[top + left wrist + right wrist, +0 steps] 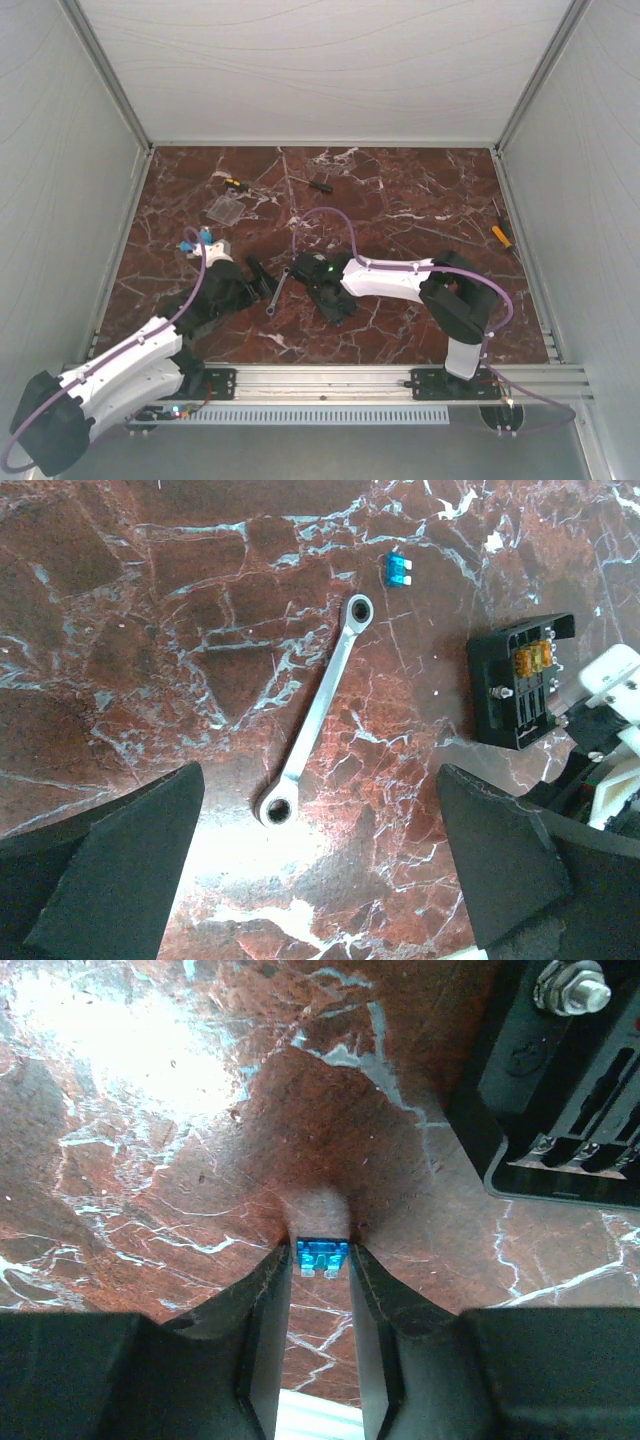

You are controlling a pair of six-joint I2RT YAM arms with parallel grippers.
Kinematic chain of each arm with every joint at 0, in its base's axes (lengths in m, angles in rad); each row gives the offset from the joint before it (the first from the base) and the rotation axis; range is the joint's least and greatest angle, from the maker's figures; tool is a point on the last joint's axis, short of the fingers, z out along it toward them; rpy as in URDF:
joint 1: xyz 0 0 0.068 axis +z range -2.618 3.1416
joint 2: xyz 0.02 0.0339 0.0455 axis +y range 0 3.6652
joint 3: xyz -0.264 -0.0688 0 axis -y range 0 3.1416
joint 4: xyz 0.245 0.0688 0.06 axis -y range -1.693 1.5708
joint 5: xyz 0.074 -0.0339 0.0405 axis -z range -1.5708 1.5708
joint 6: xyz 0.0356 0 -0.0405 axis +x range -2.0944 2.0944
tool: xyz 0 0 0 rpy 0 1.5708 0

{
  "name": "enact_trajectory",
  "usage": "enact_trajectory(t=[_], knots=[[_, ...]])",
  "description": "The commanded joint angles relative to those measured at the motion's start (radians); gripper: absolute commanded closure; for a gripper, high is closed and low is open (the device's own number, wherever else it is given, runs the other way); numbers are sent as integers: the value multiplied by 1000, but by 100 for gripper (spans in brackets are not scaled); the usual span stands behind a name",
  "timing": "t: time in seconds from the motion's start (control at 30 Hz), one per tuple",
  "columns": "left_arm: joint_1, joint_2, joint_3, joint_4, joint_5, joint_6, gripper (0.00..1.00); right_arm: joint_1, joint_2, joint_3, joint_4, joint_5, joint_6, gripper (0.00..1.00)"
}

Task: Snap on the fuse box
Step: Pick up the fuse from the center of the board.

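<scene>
Red-brown marble table (430, 200), white-veined, walled by pale panels. We list its contents.

Item: fuse box (520, 685). Black and uncovered, it lies flat on the table between the two arms, just beside the right arm's wrist. Two orange fuses (531, 658) sit at one end. The other slots look dark and, we judge, unfilled.

Item: right gripper (321, 1265). Its fingers are drawn close and low to the table, with a blue fuse (322, 1257) filling the gap at the tips. We take it as pinched. A corner of the box lies near, ahead and to one side.

Item: left gripper (320, 780). It is spread wide with nothing in it, and hovers over a wrench (315, 708).

Item: free fuse (398, 570). Blue, it lies past the wrench head with no fingers at it in the left wrist view. We cannot match it to the one at the right fingertips.

Item: cover (228, 208). Clear, it lies well apart from the box, toward the far left.

Sundries: a screwdriver (318, 184) at the far side and an orange-handled tool (500, 236) at the right edge.

Step in hand, by our judgement: a fuse is being picked up for the box, and the cover is not yet on.

Next move calls for a firm pinch and a straight lift. The blades must then turn downward and line up over an open slot beside the orange pair. A square press should follow until the fuse seats, with the box kept from sliding.
</scene>
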State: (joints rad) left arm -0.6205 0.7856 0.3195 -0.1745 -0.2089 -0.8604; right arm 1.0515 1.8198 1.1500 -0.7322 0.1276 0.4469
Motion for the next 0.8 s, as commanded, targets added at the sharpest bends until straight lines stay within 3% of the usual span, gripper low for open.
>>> enact_trajectory(t=[0.0, 0.37, 0.6, 0.77], knots=[[4, 20, 29, 29, 21, 7, 1, 8, 52, -7, -23, 52, 58, 74], [4, 38, 14, 106, 96, 40, 0, 2, 48, -45, 28, 60, 56, 83], [-7, 35, -35, 282, 224, 69, 5, -63, -126, -90, 102, 50, 58, 86], [-61, 35, -76, 415, 228, 71, 8, -105, -255, -116, 134, 51, 67, 86]])
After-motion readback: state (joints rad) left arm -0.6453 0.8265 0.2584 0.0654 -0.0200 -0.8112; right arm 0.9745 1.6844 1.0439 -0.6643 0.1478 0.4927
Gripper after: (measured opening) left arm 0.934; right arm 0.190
